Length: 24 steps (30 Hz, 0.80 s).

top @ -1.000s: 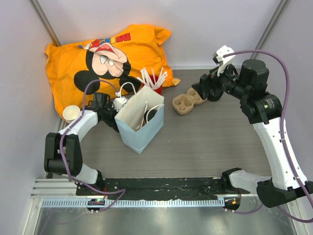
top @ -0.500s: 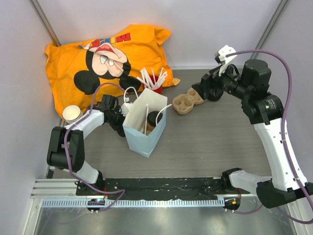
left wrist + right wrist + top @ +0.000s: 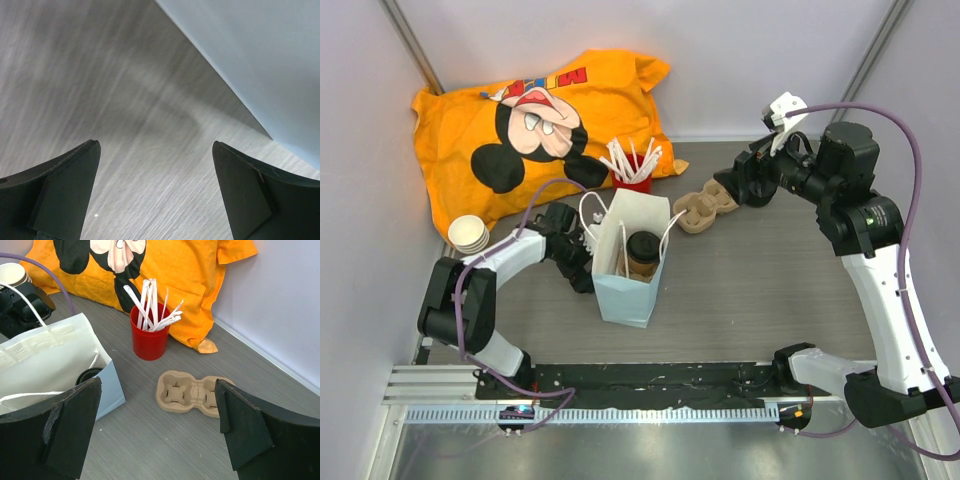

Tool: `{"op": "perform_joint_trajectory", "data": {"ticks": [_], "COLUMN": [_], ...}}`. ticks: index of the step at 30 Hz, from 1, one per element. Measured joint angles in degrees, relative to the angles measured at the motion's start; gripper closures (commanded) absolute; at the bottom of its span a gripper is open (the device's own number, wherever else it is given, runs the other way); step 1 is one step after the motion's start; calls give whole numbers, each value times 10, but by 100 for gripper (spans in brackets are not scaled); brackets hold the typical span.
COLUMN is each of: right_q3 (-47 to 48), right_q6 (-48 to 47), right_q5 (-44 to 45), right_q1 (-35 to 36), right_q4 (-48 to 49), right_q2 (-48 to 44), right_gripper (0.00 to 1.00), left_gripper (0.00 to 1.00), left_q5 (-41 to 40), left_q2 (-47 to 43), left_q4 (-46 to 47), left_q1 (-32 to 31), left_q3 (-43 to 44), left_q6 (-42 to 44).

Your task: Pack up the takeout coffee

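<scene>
The takeout coffee (image 3: 642, 247), a brown cup with a black lid, stands inside the pale blue paper bag (image 3: 632, 285); its lid (image 3: 89, 375) peeks over the bag's rim (image 3: 50, 357) in the right wrist view. My left gripper (image 3: 584, 272) is low beside the bag's left wall, open and empty. In the left wrist view the gripper (image 3: 155, 144) frames bare table, with the bag wall (image 3: 265, 65) at the upper right. My right gripper (image 3: 728, 190) hovers open above the cardboard cup carrier (image 3: 705, 208), which lies between its fingers (image 3: 157, 381) in the wrist view.
A red cup of white sticks (image 3: 638, 172) stands behind the bag. A stack of lidless paper cups (image 3: 470, 235) sits at the left edge. A large orange Mickey cloth (image 3: 540, 115) fills the back left. The cup carrier (image 3: 192, 392) lies flat on the grey table.
The bag has slid right and toward the front and now stands more upright, showing the coffee lid. My left gripper followed along its left side. The right arm barely moved.
</scene>
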Motion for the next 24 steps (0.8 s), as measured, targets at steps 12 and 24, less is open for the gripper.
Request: {"op": "perform_joint_trajectory", "data": {"ticks": [12,24], "right_q3": [19,20], "right_q6": [0,0], "right_q5": [-2,-3], "right_q1": [-3,-8], "right_q4": [-2,-5], "right_q2": [-3,-3], "right_gripper": [0,0], "left_gripper": [0,0], "left_q5": [0,-42], "left_q2": [-1,-15], "left_q4": [-2,5], "left_q1": [-73,-77], "left_q3": [-2,-17], "left_q6": [-20,-104]}}
